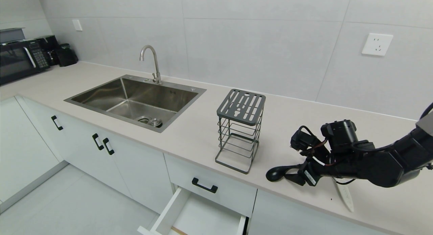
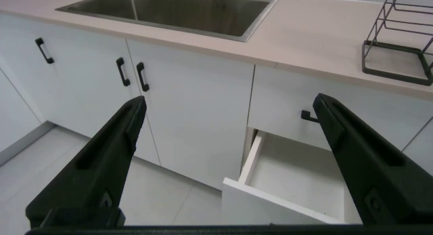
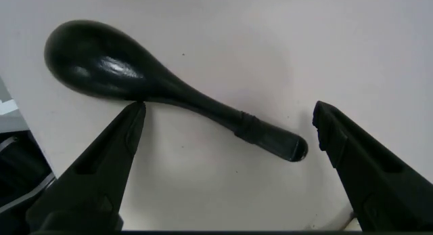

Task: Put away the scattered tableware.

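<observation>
The pale countertop [image 1: 189, 126] runs along a tiled wall, and a dark wire utensil rack [image 1: 241, 106] stands upright near its middle, with a slotted top plate. The stainless steel sink [image 1: 101, 94] is set into the counter well to the left of the rack, with a curved faucet [image 1: 153, 64] at its back rim. A black microwave [image 1: 20, 59] sits farther left of the rack still, at the counter's far end. Below the rack, in the white cabinet front, a lower drawer [image 1: 199, 214] is pulled open.

The right gripper [image 3: 228, 108] is low over the counter to the right of the rack, near the front edge, its fingers spread apart on either side of a black spoon [image 3: 169, 89]. The spoon lies flat on the counter, its bowl pointing toward the rack and its handle between the open fingers, not clamped. The left gripper [image 2: 229, 99] hangs higher than the countertop and out in front of it, facing the cabinets, fingers wide apart and holding nothing.

A white blade [image 1: 345, 196] lies on the counter farther right of the rack than the spoon, partly hidden under the right arm.
</observation>
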You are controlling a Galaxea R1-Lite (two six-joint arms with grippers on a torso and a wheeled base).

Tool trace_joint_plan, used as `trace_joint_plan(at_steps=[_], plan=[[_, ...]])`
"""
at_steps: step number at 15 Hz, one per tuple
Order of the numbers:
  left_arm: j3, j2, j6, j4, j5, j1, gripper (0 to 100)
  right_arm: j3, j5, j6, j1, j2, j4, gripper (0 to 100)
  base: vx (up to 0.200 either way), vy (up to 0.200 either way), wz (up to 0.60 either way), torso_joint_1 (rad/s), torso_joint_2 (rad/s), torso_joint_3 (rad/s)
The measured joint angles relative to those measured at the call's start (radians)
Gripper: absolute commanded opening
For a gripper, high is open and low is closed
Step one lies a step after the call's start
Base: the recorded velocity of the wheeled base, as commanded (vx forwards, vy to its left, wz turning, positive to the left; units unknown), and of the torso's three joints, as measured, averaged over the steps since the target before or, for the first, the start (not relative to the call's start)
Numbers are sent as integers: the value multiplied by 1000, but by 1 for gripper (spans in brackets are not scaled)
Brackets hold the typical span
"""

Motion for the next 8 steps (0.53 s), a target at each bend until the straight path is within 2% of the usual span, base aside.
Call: trace_joint_plan(at_steps=[4, 8], plan=[[0, 0, 0, 0, 0, 0, 100, -13, 9, 13, 4, 34, -5, 100, 0, 0, 0, 0, 0, 0], [0, 0, 0, 0, 0, 0, 100, -34, 19, 112, 19, 62, -10, 100, 0, 0, 0, 0, 0, 0]])
